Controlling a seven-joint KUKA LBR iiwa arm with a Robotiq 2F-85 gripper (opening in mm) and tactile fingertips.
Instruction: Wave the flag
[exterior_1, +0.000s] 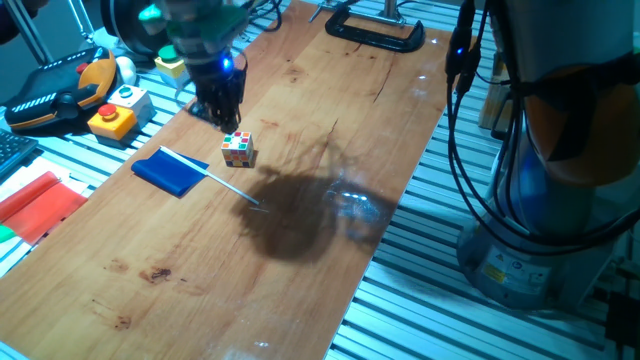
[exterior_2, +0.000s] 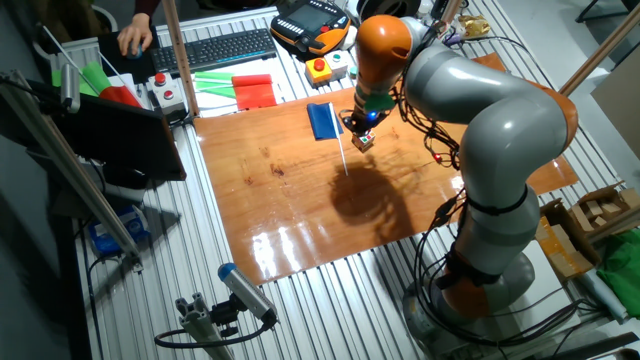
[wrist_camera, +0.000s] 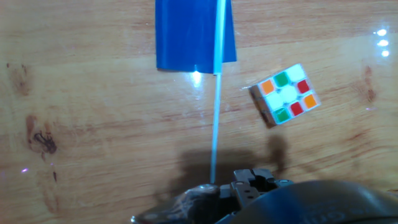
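The flag (exterior_1: 170, 172) lies flat on the wooden board, a blue cloth on a thin white stick that points toward the board's middle. It also shows in the other fixed view (exterior_2: 322, 120) and fills the top of the hand view (wrist_camera: 193, 34). A small multicoloured cube (exterior_1: 237, 148) (wrist_camera: 286, 93) stands just beside the stick. My gripper (exterior_1: 225, 118) (exterior_2: 362, 125) hangs well above the board, apart from the flag and holding nothing. Only its dark body (wrist_camera: 252, 183) shows in the hand view, so how far the jaws stand apart is unclear.
A red flat sheet (exterior_1: 40, 205) (exterior_2: 253, 92) lies off the board's left edge. A yellow button box (exterior_1: 112, 118) and a pendant (exterior_1: 50, 90) sit beyond it. A black clamp (exterior_1: 375, 30) grips the board's far end. A keyboard (exterior_2: 215, 48) lies behind.
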